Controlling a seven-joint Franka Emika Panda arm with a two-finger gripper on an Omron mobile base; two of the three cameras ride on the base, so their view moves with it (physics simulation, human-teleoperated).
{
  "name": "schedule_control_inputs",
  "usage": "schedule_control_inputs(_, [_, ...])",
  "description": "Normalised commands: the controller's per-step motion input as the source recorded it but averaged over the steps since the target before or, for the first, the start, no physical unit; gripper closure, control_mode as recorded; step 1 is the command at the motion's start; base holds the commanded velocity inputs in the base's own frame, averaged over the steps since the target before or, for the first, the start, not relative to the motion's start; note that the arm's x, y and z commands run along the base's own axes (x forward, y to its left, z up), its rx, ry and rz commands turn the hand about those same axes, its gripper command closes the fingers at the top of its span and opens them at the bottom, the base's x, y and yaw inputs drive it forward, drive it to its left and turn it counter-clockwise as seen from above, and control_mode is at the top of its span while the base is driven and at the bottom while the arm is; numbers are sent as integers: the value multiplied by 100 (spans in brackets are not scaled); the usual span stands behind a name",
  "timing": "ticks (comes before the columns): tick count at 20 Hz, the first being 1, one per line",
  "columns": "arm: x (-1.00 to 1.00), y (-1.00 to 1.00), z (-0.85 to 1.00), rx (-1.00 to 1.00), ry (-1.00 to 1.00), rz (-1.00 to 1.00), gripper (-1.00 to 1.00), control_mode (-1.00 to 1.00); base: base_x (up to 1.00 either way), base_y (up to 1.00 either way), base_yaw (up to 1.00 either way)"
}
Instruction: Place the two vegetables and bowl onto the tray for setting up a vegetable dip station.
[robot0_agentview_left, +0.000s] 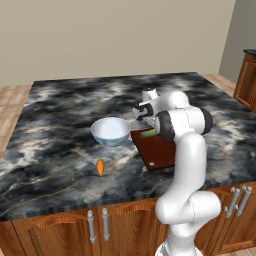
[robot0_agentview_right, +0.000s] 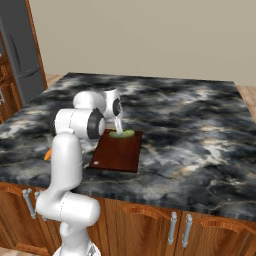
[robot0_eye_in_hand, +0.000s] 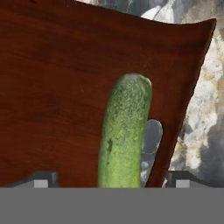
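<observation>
cucumber (robot0_eye_in_hand: 124, 135) on tray (robot0_eye_in_hand: 57, 87)

Even, soft rendered light, moderately bright, no clear source. The marble counter (robot0_agentview_left: 60, 115) shows no glare. A faint shadow sits under the bowl (robot0_agentview_left: 110, 131). Base views are sharp but low-res, edges jagged. Hand view is close; the small grey patch beside the cucumber is the counter showing through a slot in the tray (robot0_eye_in_hand: 57, 87). Tray rim looks bowed near the frame edge.

No text, label, brand, number or sign can be read on anything here; the pale dot on the tray (robot0_agentview_right: 95, 163) carries no writing.
</observation>
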Motion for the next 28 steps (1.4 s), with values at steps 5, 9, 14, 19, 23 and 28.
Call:
schedule_control_inputs(5, [-1, 0, 62, 0, 0, -4, -100, -100, 0, 0, 0])
schedule_control_inputs(9, [-19, 0, 64, 0, 0, -11, -100, -100, 0, 0, 0])
schedule_control_inputs(14, [-56, 0, 57, 0, 0, -4, -100, -100, 0, 0, 0])
schedule_control_inputs(19, [-69, 9, 51, 0, -1, 7, -100, -100, 0, 0, 0])
schedule_control_inputs(23, [-75, 32, 40, 0, -2, 24, -100, -100, 0, 0, 0])
schedule_control_inputs(28, [-63, 60, 39, 0, -1, 19, -100, -100, 0, 0, 0])
